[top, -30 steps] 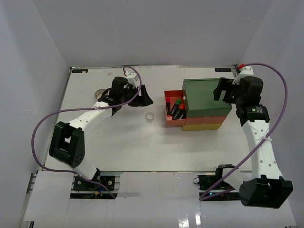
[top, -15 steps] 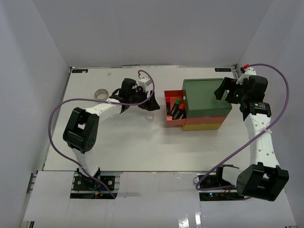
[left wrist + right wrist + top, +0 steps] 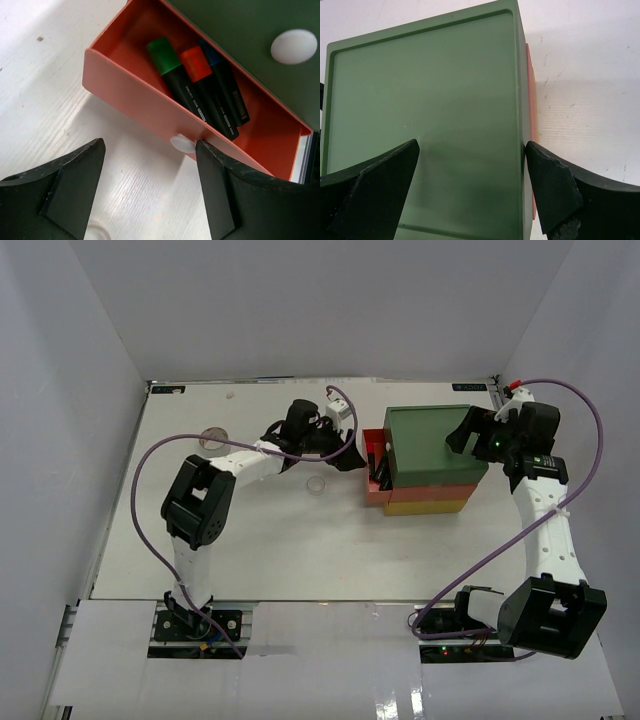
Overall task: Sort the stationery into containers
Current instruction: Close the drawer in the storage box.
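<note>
At the left face of the tray stack, the left gripper [image 3: 345,452] hides the front of the orange-red drawer [image 3: 377,480] in the overhead view, and the drawer's contents show only as dark shapes and a red cap. The left wrist view is clearer. Three highlighters lie side by side in that drawer: a green-capped highlighter [image 3: 164,55], an orange-capped highlighter [image 3: 196,64] and a blue-capped highlighter [image 3: 212,54], the last partly tucked under the dark green top tray [image 3: 240,30]. A pale curved shape at that view's bottom edge is cut off and cannot be identified.

The left gripper's fingers stand apart and hold nothing, with the drawer's white knob [image 3: 183,144] just ahead of the gap. The right gripper [image 3: 471,146] is spread wide and empty above the right side of the green top.

A second ago the left arm was beside the grey tape roll [image 3: 213,437]; it has since swung right to the drawer, which now sticks out less. The right gripper has barely shifted.

The white tape roll [image 3: 316,484] lies on the table [image 3: 260,540] near the left gripper, where it was before. The yellow bottom tray [image 3: 428,507] is closed.
</note>
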Motion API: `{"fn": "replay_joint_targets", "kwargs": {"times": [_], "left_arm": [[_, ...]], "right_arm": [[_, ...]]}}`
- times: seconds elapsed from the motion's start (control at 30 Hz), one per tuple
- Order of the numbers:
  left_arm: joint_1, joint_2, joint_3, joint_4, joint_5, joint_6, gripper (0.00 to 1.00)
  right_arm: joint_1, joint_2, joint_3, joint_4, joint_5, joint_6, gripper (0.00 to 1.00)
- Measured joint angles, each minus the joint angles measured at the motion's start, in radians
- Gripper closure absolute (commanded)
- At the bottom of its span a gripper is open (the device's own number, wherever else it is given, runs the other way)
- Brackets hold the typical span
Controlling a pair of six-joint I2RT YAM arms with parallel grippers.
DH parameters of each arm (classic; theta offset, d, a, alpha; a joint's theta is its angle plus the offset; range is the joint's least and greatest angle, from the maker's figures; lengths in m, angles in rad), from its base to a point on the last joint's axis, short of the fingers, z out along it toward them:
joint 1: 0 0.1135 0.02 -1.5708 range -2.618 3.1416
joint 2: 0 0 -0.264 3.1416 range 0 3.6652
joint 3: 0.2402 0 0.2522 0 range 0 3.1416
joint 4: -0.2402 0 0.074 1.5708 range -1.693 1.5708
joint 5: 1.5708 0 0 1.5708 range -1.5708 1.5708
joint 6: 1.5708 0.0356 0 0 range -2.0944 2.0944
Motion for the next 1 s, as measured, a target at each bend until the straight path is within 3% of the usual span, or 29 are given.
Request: {"fn": "replay_joint_targets", "kwargs": {"times": [0.57, 0.73, 1.0], "left_arm": [[-0.079, 0.169, 0.196, 0.047, 0.014, -0.063, 0.15], [-0.079, 0.168, 0.188, 0.051, -0.002, -0.090, 0.15], [-0.065, 0.122, 0.021, 0.083, -0.032, -0.117, 0.15]], "right_arm": [[-0.005, -0.003, -0.034, 0.047, -0.011, 0.022, 0.07], [-0.005, -0.003, -0.034, 0.047, -0.008, 0.022, 0.07], [-0.005, -0.011, -0.034, 0.046, -0.004, 0.022, 0.07]]}}
